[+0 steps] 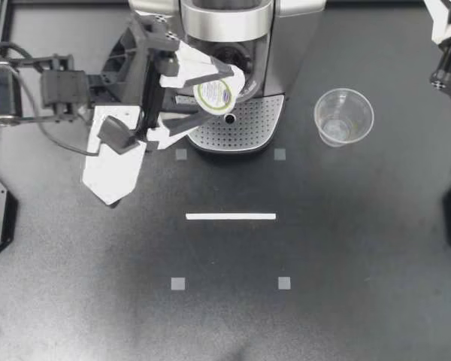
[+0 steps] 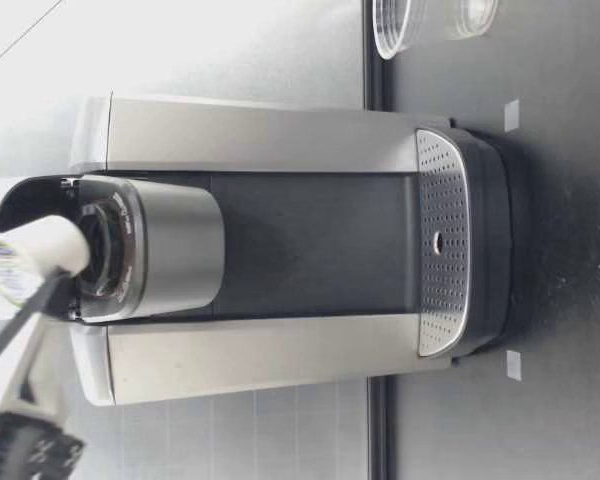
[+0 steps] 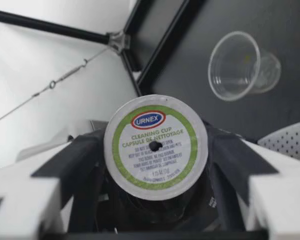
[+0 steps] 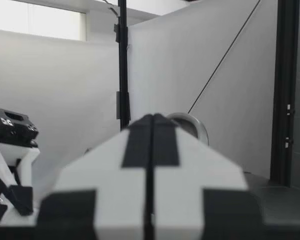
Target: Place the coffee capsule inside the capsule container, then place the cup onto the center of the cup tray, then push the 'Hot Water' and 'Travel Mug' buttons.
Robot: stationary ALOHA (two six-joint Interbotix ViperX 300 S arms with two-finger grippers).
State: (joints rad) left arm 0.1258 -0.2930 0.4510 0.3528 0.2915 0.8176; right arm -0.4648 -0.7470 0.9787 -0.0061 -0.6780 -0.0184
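Coffee capsule [image 1: 216, 92] is clamped between the two fingers of my left claw [image 1: 210, 95], tilted, with its green-ringed lid turned back toward the wrist. It is over the coffee machine [image 1: 225, 22], which stands at the middle of the desk's [image 1: 225, 316] rear edge. In the low view the capsule's [image 2: 25, 262] white body sits right at the mouth of the open capsule container [image 2: 105, 250] (I cannot tell how far in it reaches). The left wrist view shows the dark pads pressing the capsule [image 3: 155, 147] from both sides.

The clear cup [image 1: 343, 116] stands upright on the desk beside the machine, toward the right edge, apart from the perforated cup tray [image 1: 244, 126].

My right arm [image 1: 447, 45] is at the rear right corner; its right claw [image 4: 150, 122] has both fingers pressed together, empty.
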